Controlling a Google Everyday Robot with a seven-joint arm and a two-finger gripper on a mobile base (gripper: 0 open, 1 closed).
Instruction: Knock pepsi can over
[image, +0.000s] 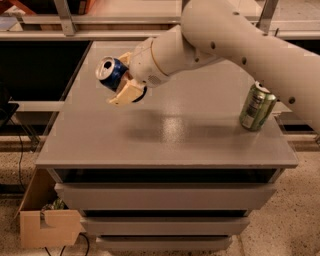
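Observation:
The pepsi can (111, 73) is blue with a silver top. It is tilted on its side, top facing left, above the far left part of the grey table (165, 145). My gripper (120, 77) is shut on it, with one tan finger (124, 93) on the can's near side and the other on its far side. The gripper's shadow falls on the table below, so the can hangs clear of the surface. The white arm (240, 45) reaches in from the upper right.
A green and silver can (256, 106) stands upright near the table's right edge, below the arm. Grey drawers (165, 197) sit under the tabletop. A cardboard box (47, 225) is on the floor at the lower left. A metal rail (65, 20) runs behind the table.

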